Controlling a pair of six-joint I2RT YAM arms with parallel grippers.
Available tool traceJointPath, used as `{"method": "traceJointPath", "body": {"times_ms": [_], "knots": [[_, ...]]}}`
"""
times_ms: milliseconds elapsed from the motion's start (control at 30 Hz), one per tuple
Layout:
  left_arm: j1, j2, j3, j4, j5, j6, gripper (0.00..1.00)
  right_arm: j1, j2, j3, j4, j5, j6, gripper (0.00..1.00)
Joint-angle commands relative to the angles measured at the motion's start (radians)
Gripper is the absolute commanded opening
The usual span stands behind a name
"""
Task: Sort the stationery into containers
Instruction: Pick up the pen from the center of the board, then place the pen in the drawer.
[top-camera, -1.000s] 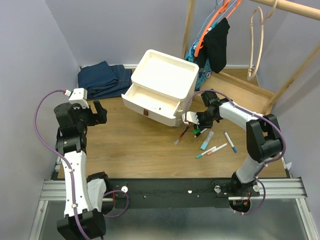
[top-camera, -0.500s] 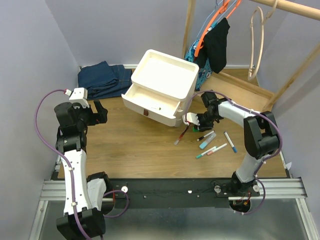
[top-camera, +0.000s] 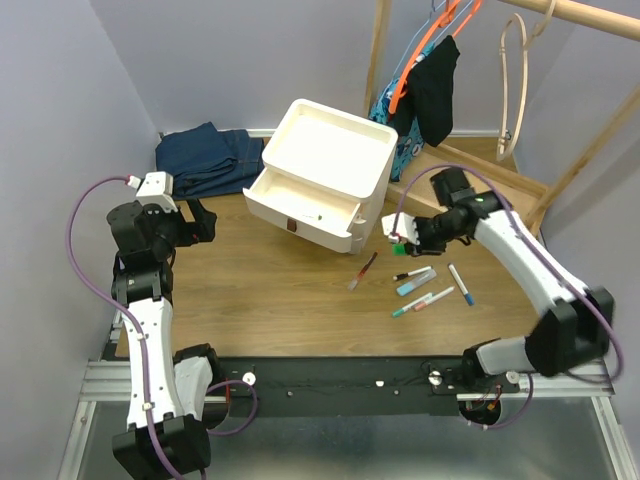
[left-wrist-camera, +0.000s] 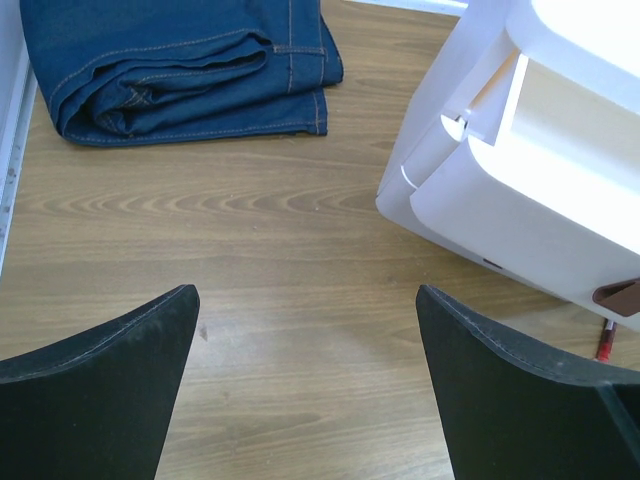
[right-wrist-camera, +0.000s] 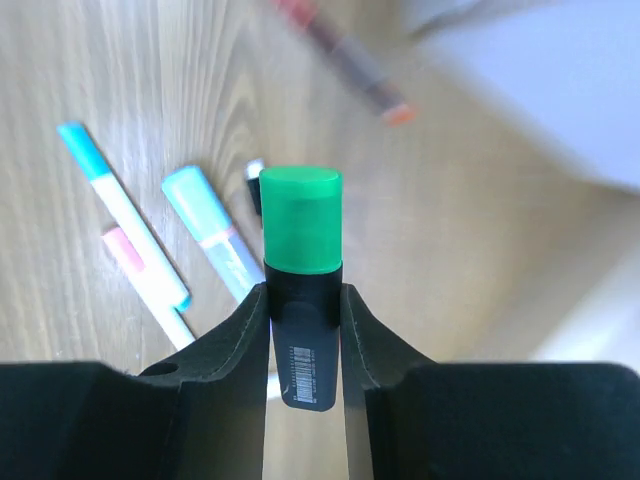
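My right gripper (top-camera: 401, 236) is shut on the black-green marker (right-wrist-camera: 301, 260), green cap pointing away, held above the table just right of the containers (top-camera: 322, 160). The white drawer stack has a drawer (top-camera: 305, 206) pulled open. Below the held marker lie the red pen (top-camera: 364, 270), a teal-capped highlighter (right-wrist-camera: 215, 240), a blue-capped white marker (right-wrist-camera: 120, 210) and a pink-capped one (right-wrist-camera: 150, 290). My left gripper (left-wrist-camera: 305, 350) hovers open over bare wood left of the drawers (left-wrist-camera: 520, 200), nothing between its fingers.
Folded blue jeans (top-camera: 205, 158) lie at the back left. A long wooden tray (top-camera: 490, 180) and a clothes rack with hanging garments (top-camera: 435, 80) stand at the back right. Purple walls close in both sides.
My right gripper has risen off the table with the black-green marker and shifted slightly right; its arm has swung outward to the right. The left arm has not moved.
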Motion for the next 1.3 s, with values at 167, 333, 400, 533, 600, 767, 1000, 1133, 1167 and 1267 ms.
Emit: {"method": "traceJointPath", "body": {"times_ms": [167,333,400,533,600,767,1000,1133,1167,1267], "knots": [[0.007,0.013,-0.007,0.095,0.054,-0.057,0.99,0.003,-0.308,0.289,0.101,-0.341,0.406,0.08],[0.008,0.014,-0.001,0.098,0.057,-0.068,0.99,0.026,-0.158,0.476,0.343,-0.399,0.797,0.09],[0.007,0.010,0.005,0.093,0.054,-0.063,0.99,0.049,-0.121,0.512,0.391,-0.396,0.873,0.09],[0.008,-0.009,0.004,0.080,0.045,-0.057,0.99,0.179,-0.023,0.601,0.412,-0.369,0.952,0.09],[0.007,-0.018,-0.001,0.075,0.043,-0.057,0.99,0.225,0.025,0.632,0.401,-0.361,0.961,0.09],[0.007,-0.044,-0.007,0.057,0.036,-0.055,0.99,0.316,0.091,0.624,0.402,-0.326,1.015,0.09],[0.007,-0.068,-0.001,0.032,0.028,-0.051,0.99,0.331,0.154,0.587,0.464,-0.185,1.071,0.07],[0.008,-0.073,-0.002,0.017,0.030,-0.046,0.99,0.331,0.163,0.554,0.509,-0.171,1.090,0.07],[0.008,-0.073,-0.002,0.015,0.030,-0.045,0.99,0.334,0.169,0.547,0.510,-0.166,1.088,0.09],[0.008,-0.073,-0.001,0.012,0.030,-0.045,0.99,0.339,0.184,0.549,0.482,-0.154,1.081,0.25]]}}
